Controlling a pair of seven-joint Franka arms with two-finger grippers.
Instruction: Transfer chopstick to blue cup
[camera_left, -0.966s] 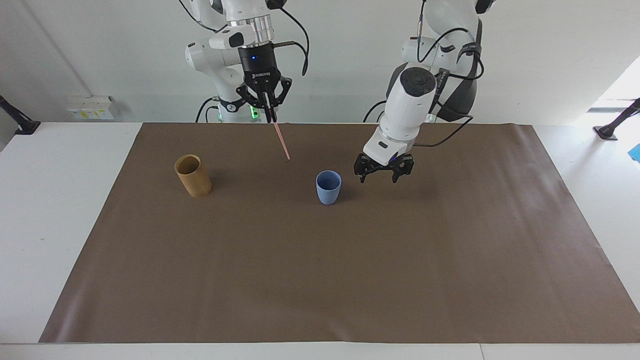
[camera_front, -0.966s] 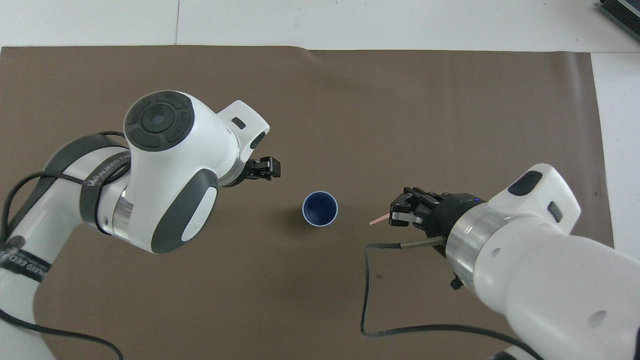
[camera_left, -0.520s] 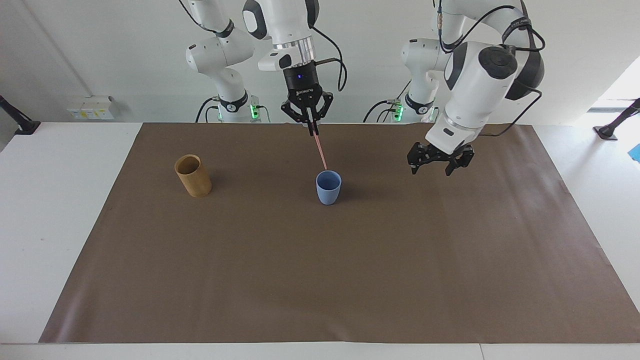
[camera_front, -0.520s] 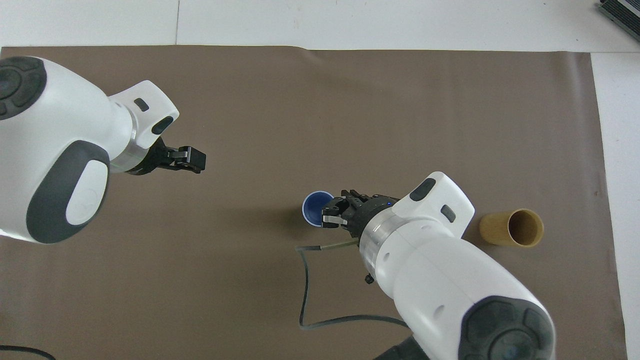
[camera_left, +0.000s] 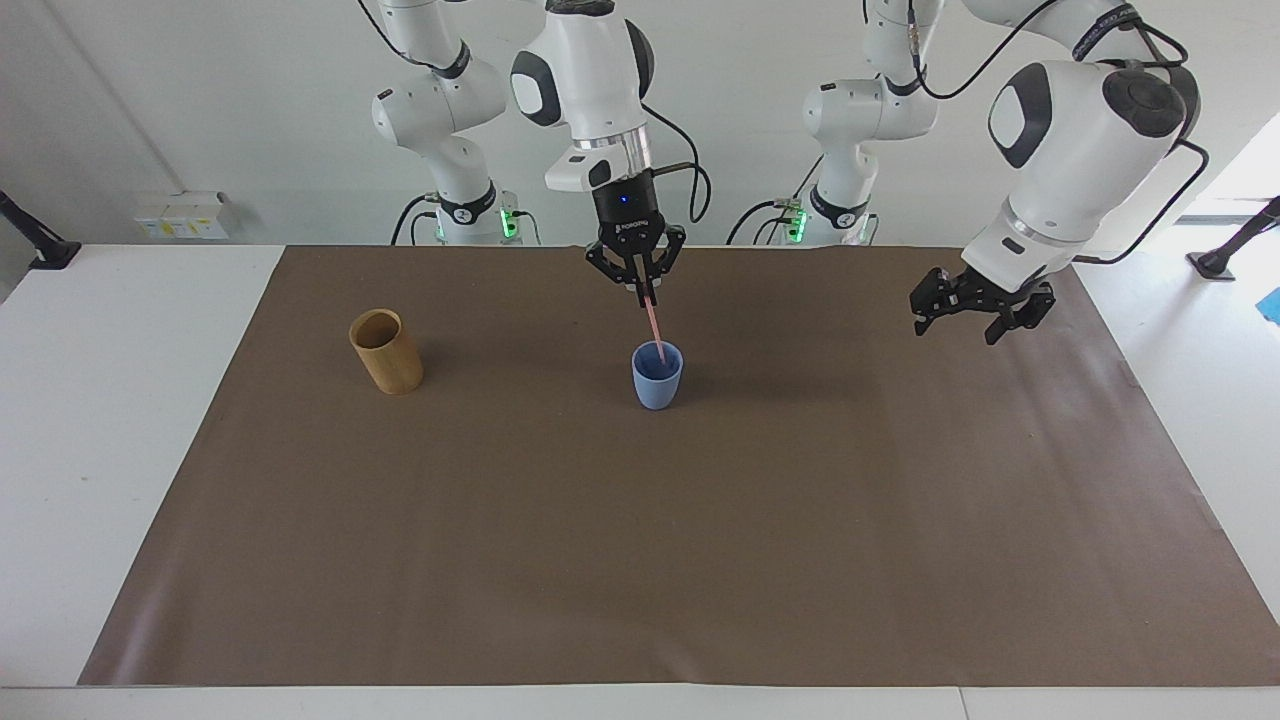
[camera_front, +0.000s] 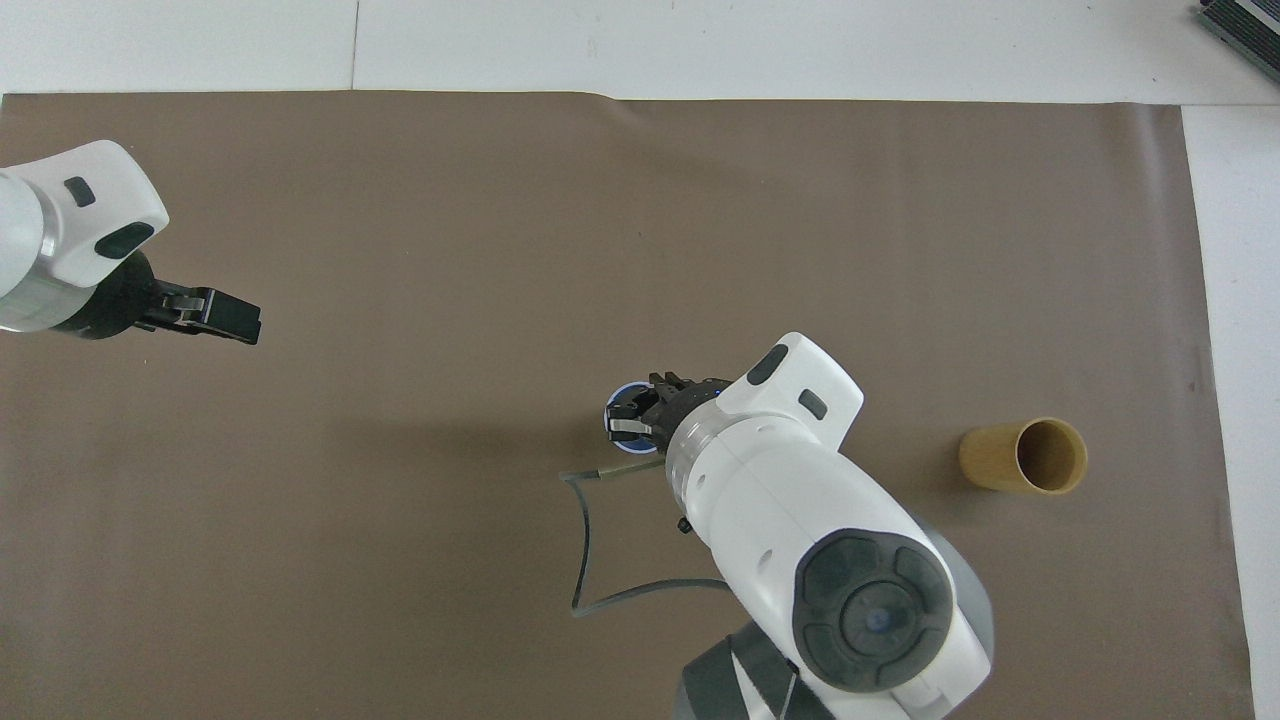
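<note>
The blue cup (camera_left: 657, 378) stands upright on the brown mat. My right gripper (camera_left: 645, 297) hangs straight over it, shut on the top of one pale pink chopstick (camera_left: 654, 328). The stick points down and its lower tip is inside the cup's mouth. In the overhead view my right gripper (camera_front: 632, 424) covers nearly all of the blue cup (camera_front: 608, 417), and the chopstick is hidden. My left gripper (camera_left: 960, 328) is open and empty, raised over the mat toward the left arm's end; it also shows in the overhead view (camera_front: 228, 320).
A tan wooden cup (camera_left: 386, 352) stands upright toward the right arm's end of the table, beside the blue cup; it also shows in the overhead view (camera_front: 1025, 457). The brown mat (camera_left: 640, 560) covers most of the white table.
My right gripper has carried the chopstick over the blue cup and lowered it, so the tip is now in the cup. My left gripper has swung away toward its own end of the table.
</note>
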